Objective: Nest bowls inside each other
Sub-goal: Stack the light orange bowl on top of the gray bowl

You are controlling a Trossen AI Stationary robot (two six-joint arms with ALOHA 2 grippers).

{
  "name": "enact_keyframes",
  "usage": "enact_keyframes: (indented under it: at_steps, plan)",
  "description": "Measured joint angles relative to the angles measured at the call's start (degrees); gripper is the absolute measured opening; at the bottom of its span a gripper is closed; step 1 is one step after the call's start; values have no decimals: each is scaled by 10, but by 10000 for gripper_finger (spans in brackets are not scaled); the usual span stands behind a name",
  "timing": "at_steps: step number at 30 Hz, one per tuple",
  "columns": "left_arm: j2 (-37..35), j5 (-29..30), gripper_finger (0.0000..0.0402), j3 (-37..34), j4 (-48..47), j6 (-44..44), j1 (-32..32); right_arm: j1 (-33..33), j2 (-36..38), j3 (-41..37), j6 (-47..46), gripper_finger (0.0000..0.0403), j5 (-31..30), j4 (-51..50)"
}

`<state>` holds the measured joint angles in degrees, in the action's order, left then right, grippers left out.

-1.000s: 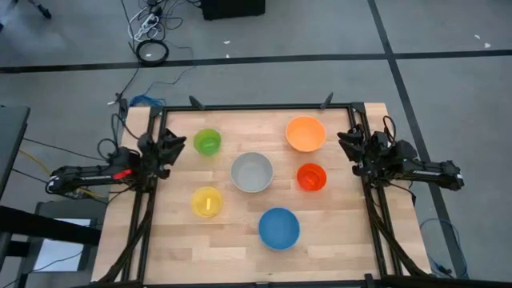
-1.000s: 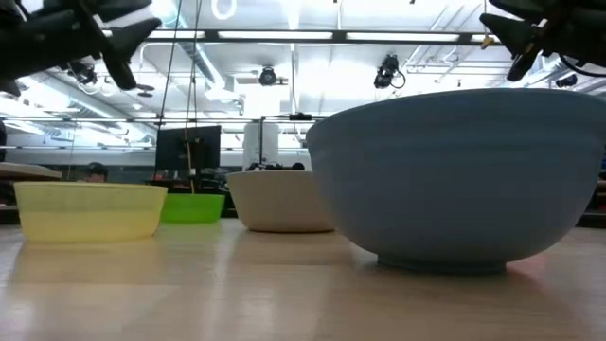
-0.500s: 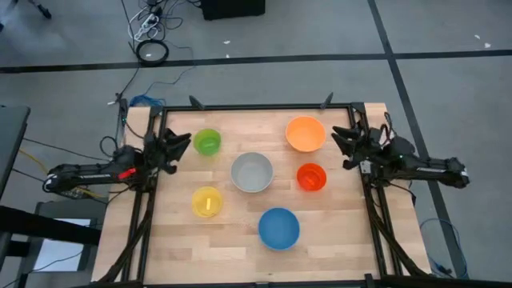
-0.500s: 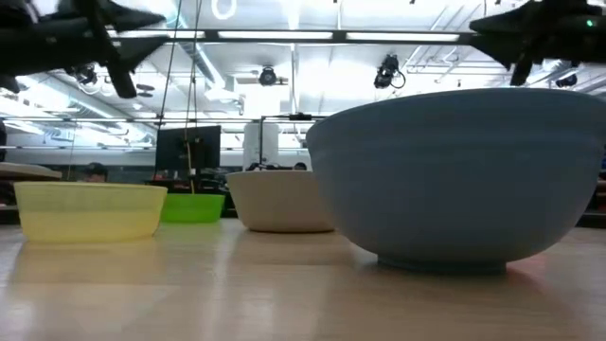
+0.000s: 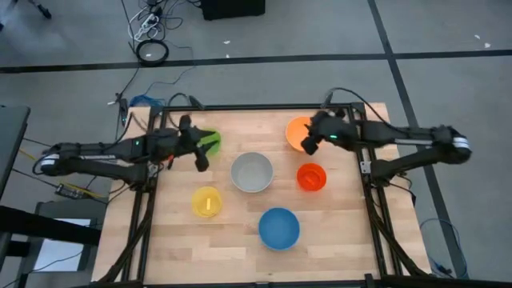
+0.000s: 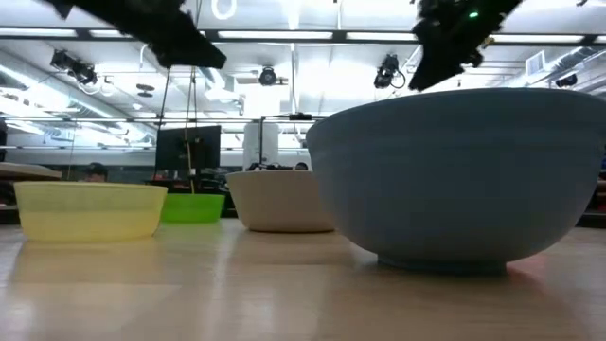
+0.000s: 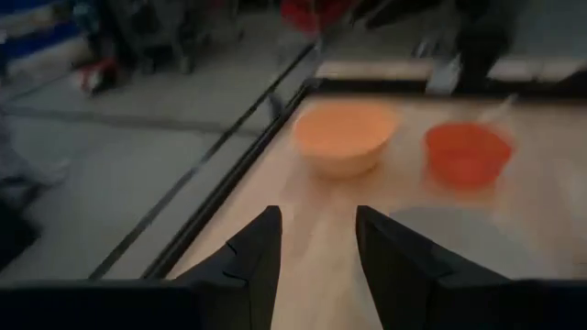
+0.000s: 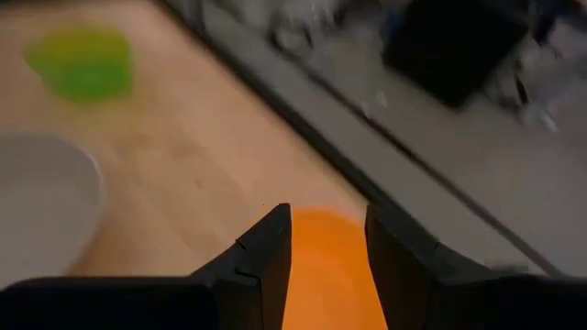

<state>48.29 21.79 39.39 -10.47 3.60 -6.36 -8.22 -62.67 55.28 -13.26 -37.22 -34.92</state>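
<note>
Six bowls stand upright on their bases on the wooden table: green [image 5: 213, 142] at the far left, orange [image 5: 295, 129] at the far right, grey [image 5: 252, 172] in the middle, red [image 5: 311, 177] to its right, yellow [image 5: 207, 202] and blue [image 5: 278, 228] nearest. My left gripper [image 5: 201, 157] hangs open above the table at the green bowl's near-left rim, nothing between its fingers [image 7: 316, 240]. My right gripper [image 5: 307, 143] hovers open over the orange bowl's [image 8: 328, 275] near edge, touching nothing.
Black frame rails [image 5: 156, 192] run along the table's left, right and far edges. In the low view the blue bowl [image 6: 454, 180] fills the right foreground, with the yellow [image 6: 90, 210], green [image 6: 192, 206] and grey [image 6: 279, 201] bowls behind.
Both arms have swung in from the table's side edges and lowered their grippers. My left gripper has gone toward the table's right, up to the green bowl. My right gripper has gone toward the table's left and far edge, over the orange bowl. No bowl has moved.
</note>
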Motion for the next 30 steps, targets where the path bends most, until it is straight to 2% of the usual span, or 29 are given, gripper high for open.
enact_keyframes:
  at_steps: [5, 7, 10, 15, 17, 24, 30]
  plan:
    - [69, 32, 152, 102, -196, -3, 0, -29, -122, 109, -19, 138, 94, -118]
    - [88, 37, 152, 128, -236, -10, 0, -44, -162, 136, -17, 146, 113, -150]
    - [102, 38, 152, 142, -255, -16, 0, -71, -213, 159, -12, 159, 124, -170]
    - [106, 35, 152, 146, -256, -32, 0, -123, -279, 169, -21, 180, 245, -172]
    - [106, 30, 152, 146, -255, -40, 1, -137, -302, 169, -21, 191, 275, -171]
    - [106, 15, 152, 146, -255, -41, 1, -149, -353, 169, -12, 226, 282, -162]
    - [106, 15, 152, 145, -255, -40, 1, -143, -374, 169, -12, 233, 299, -140]
